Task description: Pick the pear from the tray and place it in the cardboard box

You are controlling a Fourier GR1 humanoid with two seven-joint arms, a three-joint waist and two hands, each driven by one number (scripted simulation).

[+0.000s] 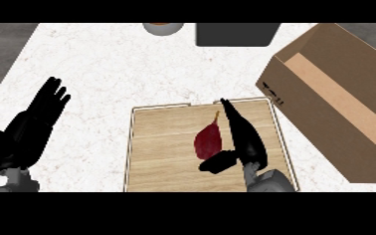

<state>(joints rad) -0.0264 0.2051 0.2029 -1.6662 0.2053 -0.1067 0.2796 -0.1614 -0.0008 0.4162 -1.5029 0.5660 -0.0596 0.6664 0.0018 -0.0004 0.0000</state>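
Partly hidden, the pear (209, 140) lies on the tray (158, 152) beside the right hand (241, 139), fingers straight, thumb touching it. Left hand (40, 112) rests spread at the surface's edge; the cardboard box (327, 104) is cut off.

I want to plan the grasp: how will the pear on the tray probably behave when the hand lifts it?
The pear looks smooth and rounded, tapering to a stem, so it may roll or slip on the flat tray. It seems solid, probably stiff. The right hand, fingers straight beside it, may nudge it sideways.

Bright, even light; only faint, soft shadows, no glare.
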